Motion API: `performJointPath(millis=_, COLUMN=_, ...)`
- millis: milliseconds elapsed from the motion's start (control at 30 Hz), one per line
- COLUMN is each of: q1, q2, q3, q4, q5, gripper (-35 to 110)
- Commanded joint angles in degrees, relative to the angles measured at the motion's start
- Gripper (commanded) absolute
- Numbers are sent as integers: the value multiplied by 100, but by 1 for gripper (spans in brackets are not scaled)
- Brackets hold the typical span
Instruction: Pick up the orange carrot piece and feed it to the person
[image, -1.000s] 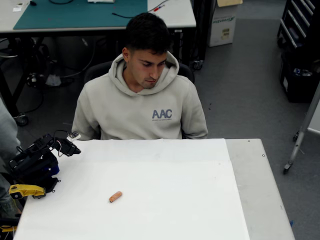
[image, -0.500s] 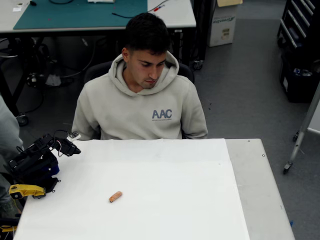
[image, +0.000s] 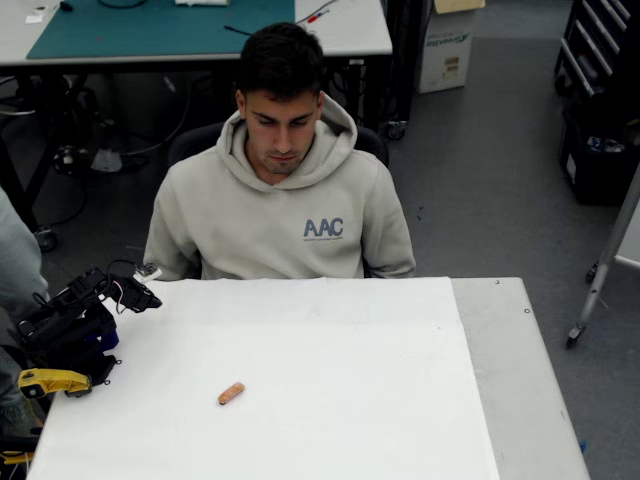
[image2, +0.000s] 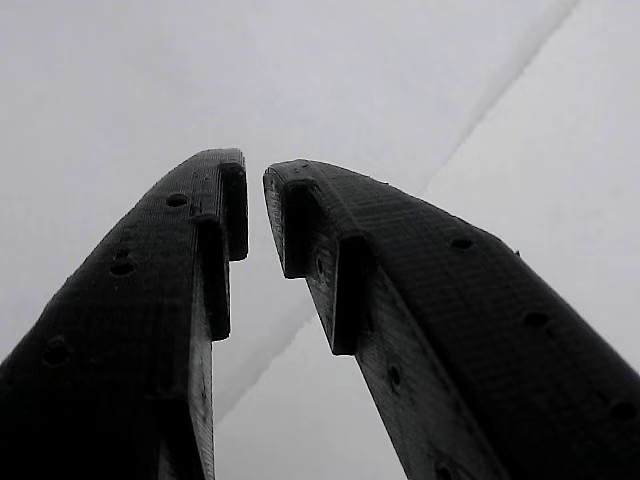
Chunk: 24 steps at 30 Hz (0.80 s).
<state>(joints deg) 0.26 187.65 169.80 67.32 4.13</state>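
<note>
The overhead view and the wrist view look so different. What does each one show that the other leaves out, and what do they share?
The overhead view gives the whole scene: the person in a hoodie seated behind the table, the orange carrot piece lying alone on the white top, and the dark arm folded at the table's left edge, well away from the carrot.

The wrist view gives a close look at the gripper: two black fingers with a narrow gap at the tips and nothing between them.

Both show the pale table surface.
</note>
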Motion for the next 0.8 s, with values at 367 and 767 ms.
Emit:
performJointPath(millis=367, q1=-26, q2=88, q3=-123, q4=-26, q5=9, gripper=-1)
performJointPath(millis=767, q1=35, q2=9, q3=-923, q4=-26, q5=9, gripper=-2)
